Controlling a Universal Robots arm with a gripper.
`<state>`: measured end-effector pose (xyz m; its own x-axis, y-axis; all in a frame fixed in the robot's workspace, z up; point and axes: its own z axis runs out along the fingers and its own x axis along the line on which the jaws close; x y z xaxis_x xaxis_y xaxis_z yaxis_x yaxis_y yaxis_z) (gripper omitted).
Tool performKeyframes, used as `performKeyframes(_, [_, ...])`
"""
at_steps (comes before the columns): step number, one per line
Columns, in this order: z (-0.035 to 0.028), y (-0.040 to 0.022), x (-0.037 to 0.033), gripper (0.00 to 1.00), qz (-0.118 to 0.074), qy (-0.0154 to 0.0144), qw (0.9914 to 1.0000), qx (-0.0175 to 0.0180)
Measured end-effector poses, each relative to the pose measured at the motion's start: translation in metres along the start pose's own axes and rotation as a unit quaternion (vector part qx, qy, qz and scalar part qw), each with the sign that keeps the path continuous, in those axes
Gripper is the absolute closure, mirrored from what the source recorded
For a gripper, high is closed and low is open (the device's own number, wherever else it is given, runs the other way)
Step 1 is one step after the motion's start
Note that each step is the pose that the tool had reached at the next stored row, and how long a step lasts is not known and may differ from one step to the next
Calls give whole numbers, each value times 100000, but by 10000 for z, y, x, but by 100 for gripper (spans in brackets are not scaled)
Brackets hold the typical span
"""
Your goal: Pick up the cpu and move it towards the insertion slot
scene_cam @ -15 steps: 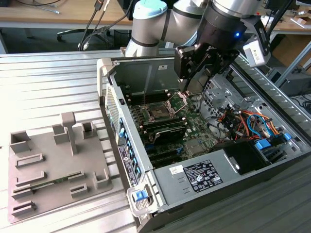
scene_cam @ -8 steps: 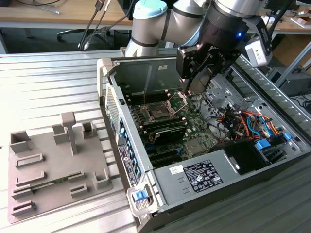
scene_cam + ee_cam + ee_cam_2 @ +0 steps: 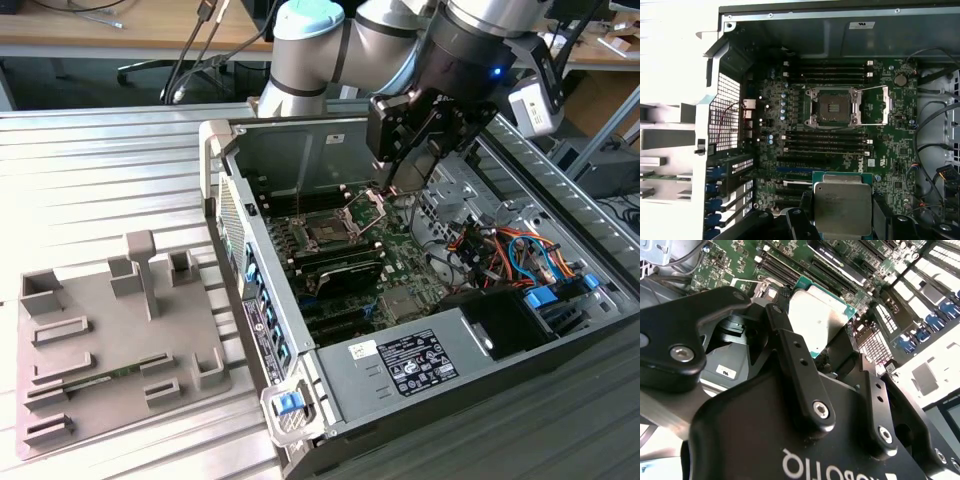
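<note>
Silvery metal shows between the black fingers [image 3: 795,365] of the gripper [image 3: 842,227]: in both wrist views the cpu [image 3: 842,207] is clamped by its opposite edges, its flat top facing the cameras and its green border showing along one side. Gripping it by the edges probably keeps the fingers off the contact face underneath and keeps the chip level, as seating it would need.

In the exterior view the gripper [image 3: 400,180] hangs above the motherboard [image 3: 385,262] inside the open computer case [image 3: 330,135], held clear of the board and not resting on it. The chip is therefore off any support and carried in the air.

The insertion slot [image 3: 833,106] lies well apart from the chip in the first wrist view, near the middle of the board, between two banks of long black memory slots [image 3: 827,142]. Its hinged bracket [image 3: 879,105] is swung open to one side, leaving the dark square socket uncovered, which suits receiving the chip. Outside the case, a grey tray [image 3: 110,345] with walled pockets sits on the ribbed table toward the exterior view's left.
</note>
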<state>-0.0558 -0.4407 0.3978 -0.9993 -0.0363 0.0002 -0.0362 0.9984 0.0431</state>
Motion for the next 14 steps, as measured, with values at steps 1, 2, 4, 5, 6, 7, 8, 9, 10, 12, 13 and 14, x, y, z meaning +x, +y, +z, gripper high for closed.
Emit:
performKeyframes(1, [0,0,-11,45,-1,1,100000,2])
performKeyframes(2, [0,-1,-16,45,-3,-1,100000,0])
performKeyframes(4, [0,-1,-31,45,1,2,100000,2])
performKeyframes(5, [0,-1,-36,45,3,3,100000,1])
performKeyframes(6, [0,-2,-47,45,2,0,100000,0])
performKeyframes(7, [0,-2,-54,45,0,2,100000,3])
performKeyframes(8, [0,-2,-60,45,1,0,100000,0])
performKeyframes(9, [0,-3,-69,45,1,0,100000,0])
performKeyframes(10, [0,-3,-82,45,0,2,100000,2])
performKeyframes(12, [0,-4,-95,45,2,-1,100000,1])
performKeyframes(13, [0,-4,-105,45,-1,2,100000,4])
performKeyframes(14, [0,-4,-111,45,-2,0,100000,1])
